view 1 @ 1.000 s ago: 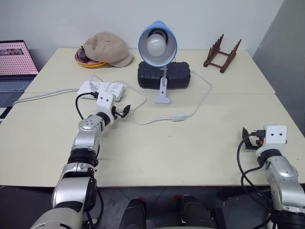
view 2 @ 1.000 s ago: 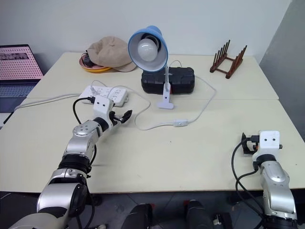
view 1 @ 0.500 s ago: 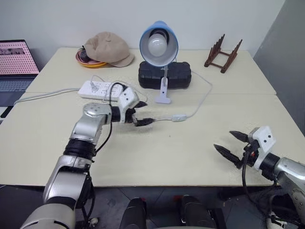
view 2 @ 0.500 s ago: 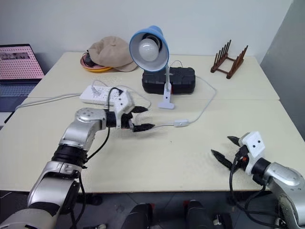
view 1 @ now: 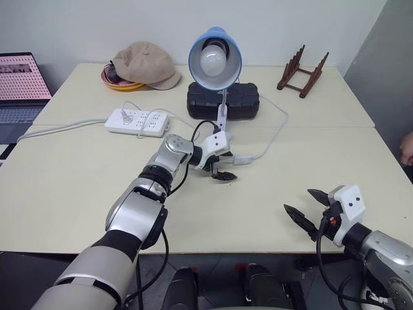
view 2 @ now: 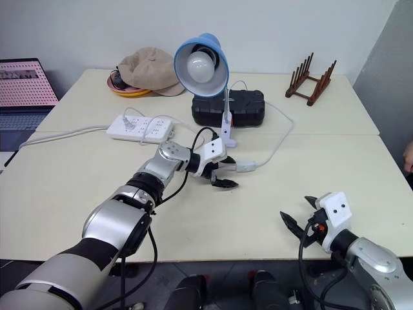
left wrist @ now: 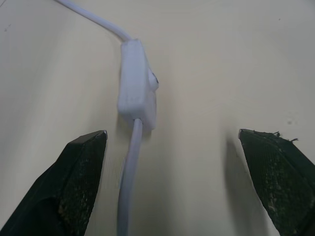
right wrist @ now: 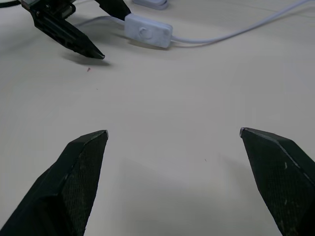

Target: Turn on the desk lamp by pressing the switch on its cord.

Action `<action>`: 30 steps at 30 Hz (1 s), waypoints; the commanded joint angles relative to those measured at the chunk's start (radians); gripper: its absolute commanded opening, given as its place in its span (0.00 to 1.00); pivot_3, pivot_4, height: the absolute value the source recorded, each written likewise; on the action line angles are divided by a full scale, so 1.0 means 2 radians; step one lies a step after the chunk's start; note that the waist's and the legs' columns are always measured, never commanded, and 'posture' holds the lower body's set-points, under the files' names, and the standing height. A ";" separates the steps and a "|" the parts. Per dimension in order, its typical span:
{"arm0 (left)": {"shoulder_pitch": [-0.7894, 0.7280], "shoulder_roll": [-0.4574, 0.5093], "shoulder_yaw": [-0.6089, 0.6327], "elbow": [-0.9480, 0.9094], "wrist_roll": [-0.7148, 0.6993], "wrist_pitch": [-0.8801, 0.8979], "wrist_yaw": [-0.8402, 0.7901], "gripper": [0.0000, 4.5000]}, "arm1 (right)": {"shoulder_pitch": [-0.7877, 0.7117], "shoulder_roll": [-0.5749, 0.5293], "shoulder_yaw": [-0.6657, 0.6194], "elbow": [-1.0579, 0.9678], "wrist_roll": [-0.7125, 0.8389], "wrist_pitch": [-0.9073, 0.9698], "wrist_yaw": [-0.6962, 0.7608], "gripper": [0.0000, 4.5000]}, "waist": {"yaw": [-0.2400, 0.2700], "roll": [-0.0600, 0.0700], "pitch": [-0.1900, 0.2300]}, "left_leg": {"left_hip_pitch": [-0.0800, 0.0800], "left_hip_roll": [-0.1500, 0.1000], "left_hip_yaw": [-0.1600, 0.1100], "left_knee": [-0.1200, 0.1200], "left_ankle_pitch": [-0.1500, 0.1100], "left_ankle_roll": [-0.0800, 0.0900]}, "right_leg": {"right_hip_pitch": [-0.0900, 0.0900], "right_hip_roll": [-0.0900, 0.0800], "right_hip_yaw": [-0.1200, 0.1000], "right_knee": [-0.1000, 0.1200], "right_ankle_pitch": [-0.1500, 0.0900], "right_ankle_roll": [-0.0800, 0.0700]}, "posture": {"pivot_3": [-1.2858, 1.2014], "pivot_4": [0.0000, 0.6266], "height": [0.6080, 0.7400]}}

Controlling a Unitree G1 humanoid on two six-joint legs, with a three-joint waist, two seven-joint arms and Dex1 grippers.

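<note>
My left gripper [view 1: 222, 166] spread wide just beside the switch [view 1: 242, 158], switch on the cord [left wrist: 129, 182] near front of desk lamp [view 1: 215, 59], my right gripper [view 1: 305, 205] also wide apart, well away, nothing held.

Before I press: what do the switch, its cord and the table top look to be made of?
The switch: smooth white moulded plastic, by its rounded edges and soft sheen. The cord: white flexible sheathing, likely PVC or rubber, since it lies in loose curves. The table: matte cream surface, probably laminate; faint specks, no grain visible. Underneath cannot be told.
</note>
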 commanded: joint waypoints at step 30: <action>-0.039 -0.013 0.170 -0.068 -0.164 0.432 -0.156 0.08 | -0.108 0.128 -0.051 0.049 0.240 0.100 -0.095 1.00 | -0.004 0.000 0.000 | 0.000 0.000 -0.001 0.000 0.000 0.000 | 0.000 0.000 0.000 0.002 0.000 0.000 | 0.52 0.24 1.00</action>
